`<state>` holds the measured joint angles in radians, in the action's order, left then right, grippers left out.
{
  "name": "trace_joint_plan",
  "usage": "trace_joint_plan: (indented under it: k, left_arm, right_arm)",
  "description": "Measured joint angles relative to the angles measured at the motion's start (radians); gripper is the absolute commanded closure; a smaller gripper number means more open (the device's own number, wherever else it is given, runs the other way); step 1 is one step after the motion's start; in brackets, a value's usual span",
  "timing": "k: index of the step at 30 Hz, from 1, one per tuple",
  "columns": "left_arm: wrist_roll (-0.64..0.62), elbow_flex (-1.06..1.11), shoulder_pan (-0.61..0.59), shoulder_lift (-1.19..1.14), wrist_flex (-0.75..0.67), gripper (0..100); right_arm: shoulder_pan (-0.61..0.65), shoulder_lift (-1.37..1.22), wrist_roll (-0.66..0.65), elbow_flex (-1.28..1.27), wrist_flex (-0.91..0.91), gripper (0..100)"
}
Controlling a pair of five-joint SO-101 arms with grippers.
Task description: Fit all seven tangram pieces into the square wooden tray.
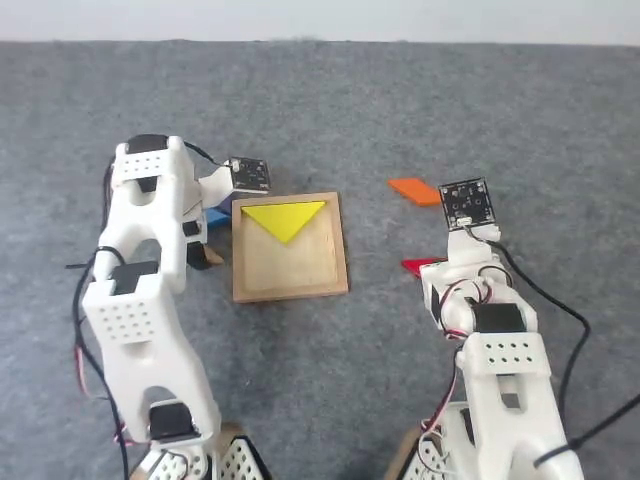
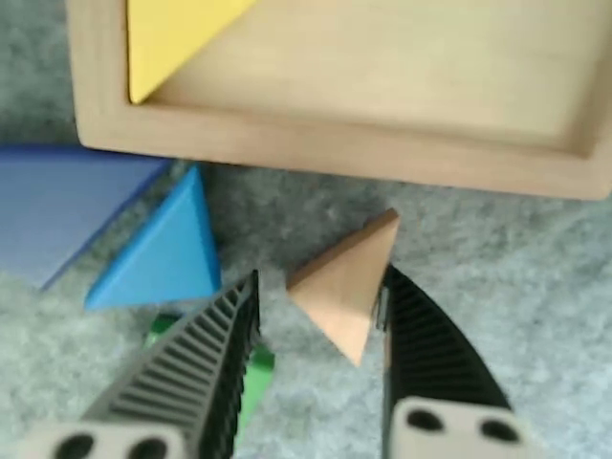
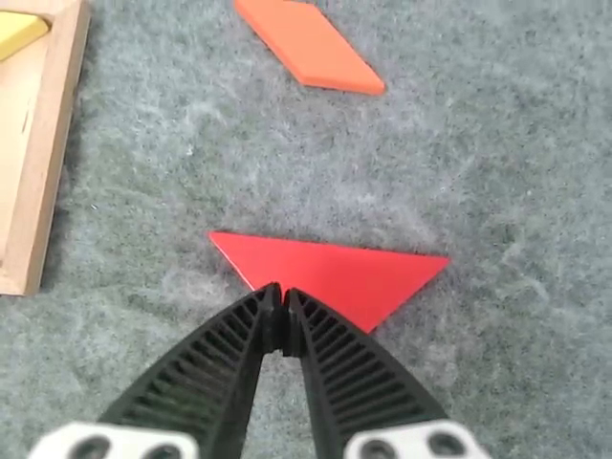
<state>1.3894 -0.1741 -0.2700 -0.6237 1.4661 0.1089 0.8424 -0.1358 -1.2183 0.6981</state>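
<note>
Your tray (image 1: 290,293) sits in the middle of the table, between the two arms, so either one can feed it. So far it holds one piece. The yellow triangle (image 1: 285,217) lies with its long side along the tray's far rim and its point toward the centre. I'd judge it was put there to leave the near half as one open space for the other six.

Your left pincer (image 2: 321,287) is low over the table just outside the tray's left rim, near the rim's middle. It is about half open, with one finger on each side of the small wood-coloured triangle (image 2: 344,287). One finger stands hard by the piece's edge, though I cannot tell whether it touches. Nothing is gripped yet. The straddle looks like the set-up for a pinch across the piece's sides.

Watch the neighbours. A small blue triangle (image 2: 163,253) lies just beside the other finger, with a larger blue piece (image 2: 57,201) behind it against the rim. A green piece (image 2: 253,368) lies partly under that finger.

Your right pincer (image 3: 280,301) is closed tight on nothing. Its tips sit at the near edge of the red triangle (image 3: 344,273), on the table to the right of the tray. Held shut like that, it could nudge the piece but not lift it. The orange parallelogram (image 3: 306,43) lies farther toward the table's far edge, well apart from the red one.
</note>
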Motion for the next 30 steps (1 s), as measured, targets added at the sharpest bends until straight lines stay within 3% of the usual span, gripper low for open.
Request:
trace_joint_plan:
  k: [10, 30]
  left_arm:
    - [0.0, 0.0, 0.0, 0.0, 0.041, 82]
    - [-0.044, 0.0, -0.006, 0.0, 0.083, 92]
  right_arm:
    - [0.0, 0.0, 0.0, 0.0, 0.0, 98.9]
    - [0.0, 0.002, 0.0, 0.0, 0.0, 98.9]
